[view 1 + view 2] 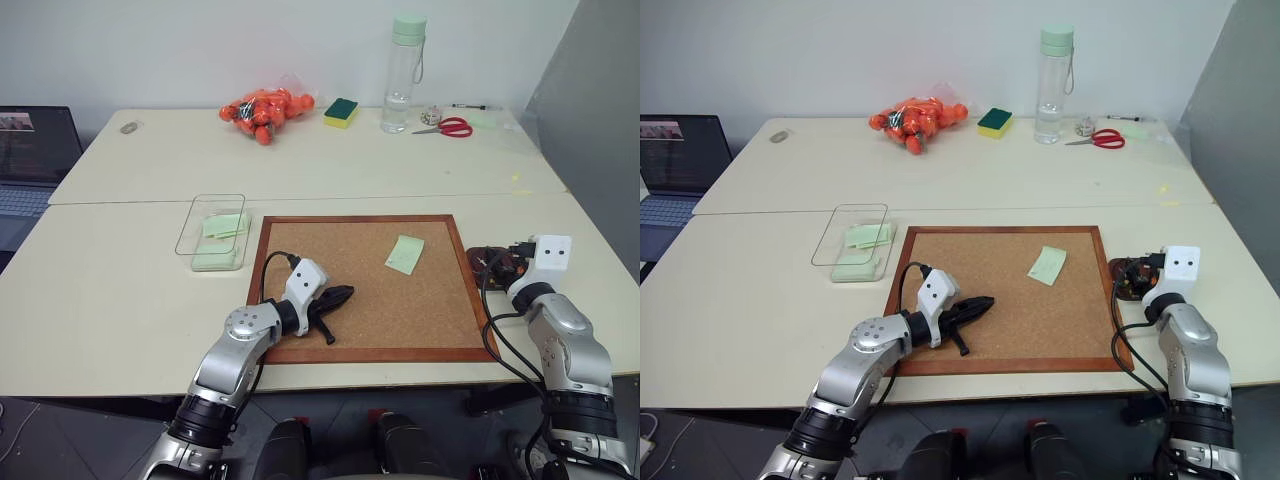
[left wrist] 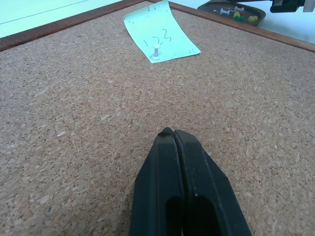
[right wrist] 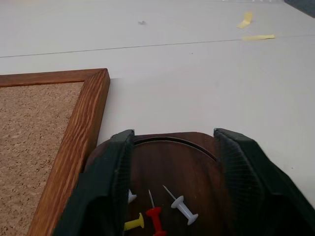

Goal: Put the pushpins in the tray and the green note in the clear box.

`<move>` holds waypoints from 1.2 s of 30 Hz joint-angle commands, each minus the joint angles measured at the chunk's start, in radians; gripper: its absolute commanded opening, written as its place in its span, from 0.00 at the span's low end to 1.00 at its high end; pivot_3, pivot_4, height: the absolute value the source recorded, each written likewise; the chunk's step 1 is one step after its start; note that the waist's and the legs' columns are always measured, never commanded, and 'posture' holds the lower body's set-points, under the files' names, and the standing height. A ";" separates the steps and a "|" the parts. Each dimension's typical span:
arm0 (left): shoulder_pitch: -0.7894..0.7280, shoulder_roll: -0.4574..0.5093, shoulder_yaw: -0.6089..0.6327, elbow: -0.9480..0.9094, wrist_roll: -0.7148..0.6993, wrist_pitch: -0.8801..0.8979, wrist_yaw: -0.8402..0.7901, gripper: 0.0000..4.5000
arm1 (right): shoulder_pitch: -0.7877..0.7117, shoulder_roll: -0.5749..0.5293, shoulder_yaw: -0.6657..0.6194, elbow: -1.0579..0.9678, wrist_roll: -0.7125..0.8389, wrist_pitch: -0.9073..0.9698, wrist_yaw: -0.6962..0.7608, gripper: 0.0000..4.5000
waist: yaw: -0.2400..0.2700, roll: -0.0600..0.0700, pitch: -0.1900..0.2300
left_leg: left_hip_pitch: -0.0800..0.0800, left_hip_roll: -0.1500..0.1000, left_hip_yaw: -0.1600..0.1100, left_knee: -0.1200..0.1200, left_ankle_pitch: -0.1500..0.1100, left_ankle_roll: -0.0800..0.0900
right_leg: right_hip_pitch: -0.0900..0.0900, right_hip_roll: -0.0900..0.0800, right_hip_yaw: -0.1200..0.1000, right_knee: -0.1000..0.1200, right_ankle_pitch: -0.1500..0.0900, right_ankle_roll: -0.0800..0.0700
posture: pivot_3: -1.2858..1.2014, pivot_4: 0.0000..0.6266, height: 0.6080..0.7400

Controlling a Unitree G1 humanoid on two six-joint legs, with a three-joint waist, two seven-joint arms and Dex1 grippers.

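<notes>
A green note (image 1: pixel 404 254) lies on the corkboard (image 1: pixel 370 330), held there by a white pushpin (image 2: pixel 155 51). My left gripper (image 1: pixel 338 296) rests shut and empty over the cork, nearer to me than that note. The dark reddish-brown tray (image 3: pixel 167 162) sits just off the board's right edge. My right gripper (image 3: pixel 172 135) hangs open over the tray, one finger on each side. Below the right gripper lie loose white (image 3: pixel 183 207), red (image 3: pixel 155 219) and yellow (image 3: pixel 133 224) pushpins. The clear box (image 1: pixel 212 232) stands left of the board with pale green notes inside.
Along the table's far edge are a bag of orange things (image 1: pixel 264 112), a green-and-yellow sponge (image 1: pixel 341 112), a water bottle (image 1: pixel 404 72) and red scissors (image 1: pixel 447 127). A laptop (image 1: pixel 30 160) stands off the table's left side.
</notes>
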 commanded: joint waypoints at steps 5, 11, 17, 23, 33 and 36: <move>0.019 -0.005 -0.033 0.043 0.007 0.021 -0.008 0.00 | 0.015 -0.074 0.103 -0.074 -0.059 -0.148 0.148 0.95 | 0.000 0.000 0.000 | 0.000 0.000 0.000 0.000 0.000 0.000 | 0.000 0.000 0.000 0.000 0.000 0.000 | 0.52 0.24 1.00; 0.014 -0.008 -0.034 0.051 0.008 0.017 -0.005 0.00 | 0.069 -0.075 0.209 -0.193 0.034 -0.169 0.360 0.95 | 0.003 0.000 0.000 | 0.000 0.000 0.000 0.000 0.000 0.000 | 0.000 0.000 0.000 0.000 0.000 0.000 | 0.52 0.24 1.00; 0.007 -0.008 -0.033 0.070 0.025 0.009 0.012 0.00 | 0.070 -0.052 0.288 -0.197 0.031 -0.150 0.408 0.95 | 0.003 0.000 0.000 | 0.000 0.000 -0.001 0.001 0.000 0.000 | 0.001 0.000 0.000 0.000 0.001 0.001 | 0.52 0.24 1.00; 0.003 -0.011 -0.032 0.076 0.029 0.005 0.011 0.00 | 0.015 -0.004 0.337 -0.120 0.006 -0.153 0.399 0.95 | 0.003 0.000 0.000 | 0.001 0.000 -0.001 0.001 0.000 0.000 | 0.001 0.000 0.000 0.000 0.001 0.001 | 0.52 0.24 1.00; 0.008 -0.012 -0.029 0.071 0.031 0.003 0.014 0.00 | -0.073 0.049 0.367 0.039 -0.028 -0.185 0.403 0.95 | 0.009 0.000 0.000 | 0.001 0.000 -0.001 0.002 0.000 0.000 | 0.001 0.000 0.000 0.000 0.001 0.001 | 0.52 0.24 1.00; 0.011 -0.011 -0.027 0.070 0.031 0.003 0.016 0.00 | -0.095 0.064 0.365 0.082 -0.031 -0.197 0.404 0.87 | 0.009 0.000 0.000 | 0.001 0.000 -0.001 0.001 0.000 0.000 | 0.001 0.000 0.000 0.000 0.001 0.001 | 0.52 0.24 1.00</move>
